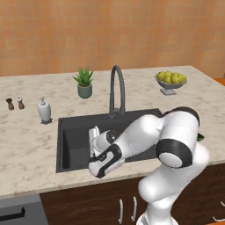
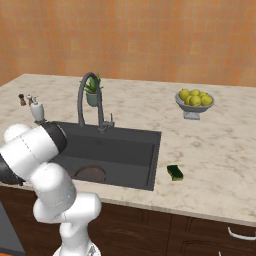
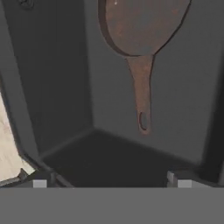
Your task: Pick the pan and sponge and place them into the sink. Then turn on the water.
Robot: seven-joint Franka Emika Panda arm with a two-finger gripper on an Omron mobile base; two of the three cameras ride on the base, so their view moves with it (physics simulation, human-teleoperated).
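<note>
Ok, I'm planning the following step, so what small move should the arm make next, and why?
Probably lift the open gripper straight up out of the sink. The pan already lies on the basin floor with nothing between the fingers, while the sponge waits on the counter to the sink's right.

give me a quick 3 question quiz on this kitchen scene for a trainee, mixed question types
1. True or false: the pan lies inside the sink.
2. Where is the sponge? A) in the sink B) on the counter right of the sink C) in the gripper
3. Fill in: the gripper's jaws stand ____ with nothing between them.

Key: 1 true. 2 B. 3 open.
</note>
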